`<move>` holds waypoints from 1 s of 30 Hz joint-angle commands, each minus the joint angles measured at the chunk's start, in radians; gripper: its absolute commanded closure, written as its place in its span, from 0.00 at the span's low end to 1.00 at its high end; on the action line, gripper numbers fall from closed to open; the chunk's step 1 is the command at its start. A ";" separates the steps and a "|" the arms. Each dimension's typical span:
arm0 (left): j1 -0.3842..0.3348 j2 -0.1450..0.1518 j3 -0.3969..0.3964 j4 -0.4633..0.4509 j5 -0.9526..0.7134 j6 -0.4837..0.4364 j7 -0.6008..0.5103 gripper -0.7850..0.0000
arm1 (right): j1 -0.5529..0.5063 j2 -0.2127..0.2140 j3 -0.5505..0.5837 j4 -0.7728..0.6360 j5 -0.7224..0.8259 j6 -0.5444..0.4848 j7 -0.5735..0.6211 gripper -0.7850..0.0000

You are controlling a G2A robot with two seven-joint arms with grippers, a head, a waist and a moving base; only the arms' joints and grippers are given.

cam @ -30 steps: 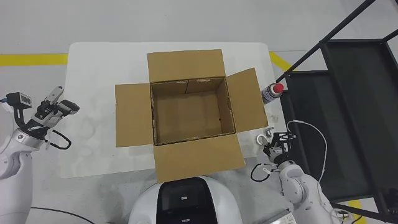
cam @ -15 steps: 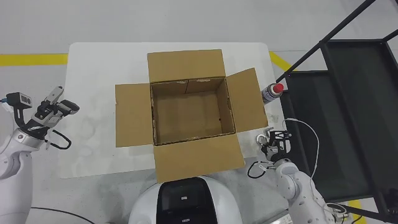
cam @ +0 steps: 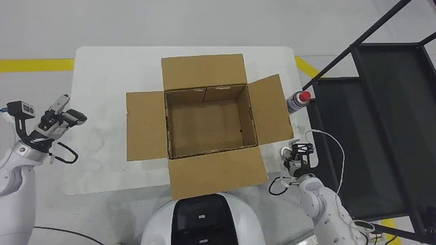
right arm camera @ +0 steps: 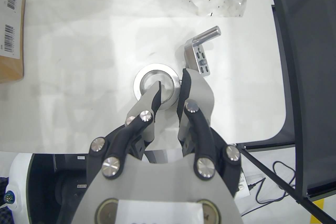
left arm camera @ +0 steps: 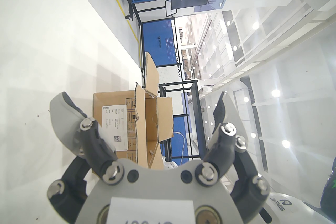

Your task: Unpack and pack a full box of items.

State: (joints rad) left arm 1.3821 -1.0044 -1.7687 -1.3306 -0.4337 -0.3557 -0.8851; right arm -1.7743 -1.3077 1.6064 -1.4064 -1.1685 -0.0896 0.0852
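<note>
- The ring (right arm camera: 141, 78) lies flat on the tabletop (cam: 102, 75), just off the right front corner of the box (cam: 146, 126).
- The right gripper (right arm camera: 172, 78) has its fingers (right arm camera: 183, 88) only slightly apart. One is down the ring's hole and the other is outside the rim, and we don't think they're pinching anything yet.
- It looks like solid metal, so we'd guess it's heavy for its size, stiff and slick. Clamping the wall firmly seems the best hold.
- A bracket (right arm camera: 198, 57) sits just beside the outer finger and could get nudged.
- A spray can (cam: 298, 100) stands right of the box, with a scrap of clear film (right arm camera: 218, 3) nearby and a black rack (cam: 381, 122) farther right.
- The left gripper (left arm camera: 141, 97) is wide open and empty, well left of the box.
</note>
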 commanded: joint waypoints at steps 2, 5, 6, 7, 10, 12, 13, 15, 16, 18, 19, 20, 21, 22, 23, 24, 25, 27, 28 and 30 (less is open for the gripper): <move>0.000 0.000 0.000 0.000 0.000 0.000 0.000 0.00 | 0.005 0.000 -0.004 0.006 -0.001 0.003 -0.001 1.00; 0.000 0.000 0.000 0.000 0.000 0.000 0.000 0.00 | 0.007 0.001 -0.006 0.008 -0.003 0.006 -0.003 1.00; 0.000 0.000 0.000 0.000 0.000 0.000 0.000 0.00 | 0.007 0.001 -0.006 0.008 -0.004 0.007 -0.004 1.00; 0.000 0.000 0.000 0.000 0.000 0.000 0.000 0.00 | 0.006 0.001 -0.005 0.005 -0.006 0.008 -0.006 1.00; 0.000 0.000 0.000 0.000 0.000 0.000 0.000 0.00 | -0.015 0.004 0.004 -0.027 0.004 -0.012 -0.015 1.00; 0.000 0.000 0.000 0.000 0.000 0.000 0.000 0.00 | -0.038 0.006 0.017 -0.061 0.017 -0.033 -0.016 1.00; 0.000 0.000 0.000 0.000 0.000 0.000 0.000 0.00 | -0.051 0.007 0.025 -0.079 0.030 -0.043 -0.018 1.00; 0.000 0.000 0.000 0.000 0.000 0.000 0.000 0.00 | -0.071 0.009 0.038 -0.107 0.047 -0.060 -0.015 1.00; 0.000 0.000 0.000 0.000 0.000 0.000 0.000 0.00 | -0.076 0.010 0.042 -0.116 0.050 -0.063 -0.013 1.00; 0.000 0.000 0.000 0.000 0.000 0.000 0.000 0.00 | -0.078 0.011 0.045 -0.123 0.060 -0.067 -0.008 1.00; 0.000 0.000 0.000 0.000 0.000 0.000 0.000 0.00 | -0.075 0.011 0.044 -0.124 0.063 -0.067 -0.006 1.00; 0.000 0.000 0.000 0.000 0.000 0.000 0.000 0.00 | -0.072 0.010 0.043 -0.123 0.074 -0.068 -0.008 1.00; 0.000 0.000 0.000 0.000 0.000 0.000 0.000 0.00 | -0.068 0.009 0.040 -0.120 0.088 -0.071 -0.008 1.00; 0.000 0.000 0.000 0.000 0.000 0.000 0.000 0.00 | -0.064 0.009 0.039 -0.117 0.096 -0.071 -0.007 1.00; 0.000 0.000 0.000 0.000 0.000 0.000 0.000 0.00 | -0.060 0.009 0.037 -0.114 0.109 -0.072 -0.006 1.00; 0.000 0.000 0.000 0.000 0.000 0.000 0.000 0.00 | -0.055 0.008 0.036 -0.110 0.123 -0.072 -0.005 1.00; 0.000 0.000 0.000 0.000 0.000 0.000 0.000 0.00 | -0.052 0.008 0.035 -0.107 0.128 -0.072 -0.003 1.00; 0.000 0.000 0.000 0.000 0.000 0.000 0.000 0.00 | -0.043 0.006 0.037 -0.095 0.174 -0.076 0.003 1.00; 0.000 0.000 0.000 0.000 0.000 0.000 0.000 0.00 | -0.039 0.007 0.040 -0.091 0.182 -0.075 0.005 1.00; 0.000 0.000 0.000 0.000 0.000 0.000 0.000 0.00 | -0.032 0.006 0.046 -0.080 0.224 -0.080 0.014 1.00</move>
State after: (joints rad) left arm 1.3821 -1.0044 -1.7687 -1.3306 -0.4337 -0.3557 -0.8851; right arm -1.8096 -1.3013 1.6490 -1.4919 -0.9669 -0.1669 0.0940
